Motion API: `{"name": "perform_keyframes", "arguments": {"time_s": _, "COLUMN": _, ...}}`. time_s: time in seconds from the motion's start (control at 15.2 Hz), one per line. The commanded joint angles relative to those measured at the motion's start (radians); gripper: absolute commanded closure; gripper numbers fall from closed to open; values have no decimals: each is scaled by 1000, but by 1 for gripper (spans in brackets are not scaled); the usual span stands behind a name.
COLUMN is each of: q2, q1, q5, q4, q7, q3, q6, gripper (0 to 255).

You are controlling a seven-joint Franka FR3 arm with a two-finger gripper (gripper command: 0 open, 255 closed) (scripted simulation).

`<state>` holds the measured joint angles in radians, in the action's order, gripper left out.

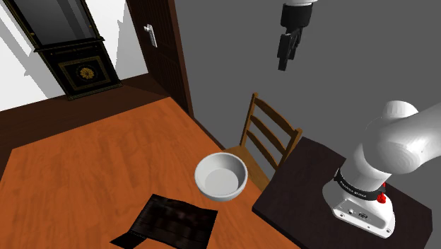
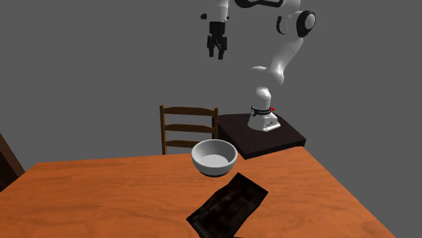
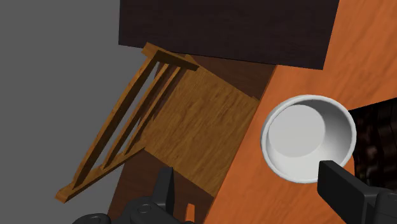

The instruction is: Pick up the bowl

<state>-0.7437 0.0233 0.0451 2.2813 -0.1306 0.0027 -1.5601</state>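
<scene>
Hanging high above the chair, jaws stand wide apart, empty. Bowl sits upright at the worktop edge, near a dark mat. Expect it rigid, light, slick, perhaps breakable; you should pinch across one rim wall.

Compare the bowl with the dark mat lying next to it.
Colour: the bowl is white, the mat black. Shape: the bowl is round and deep, the mat flat and roughly rectangular. Place: the bowl sits by the table edge nearest the chair, the mat farther from the chair. Both rest on the wooden table.
</scene>
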Motion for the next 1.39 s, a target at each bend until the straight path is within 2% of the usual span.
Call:
{"name": "perform_keyframes", "arguments": {"time_s": 0.0, "q2": 0, "q1": 0, "q5": 0, "q4": 0, "q7": 0, "q3": 0, "q6": 0, "gripper": 0}}
{"name": "perform_keyframes", "arguments": {"time_s": 0.66, "q2": 73, "q1": 29, "q5": -71, "q4": 270, "q7": 53, "q3": 26, "q6": -344, "gripper": 0}}
{"name": "perform_keyframes", "arguments": {"time_s": 1.32, "q2": 322, "q1": 79, "q5": -160, "q4": 410, "q7": 82, "q3": 60, "q6": -740, "gripper": 0}}
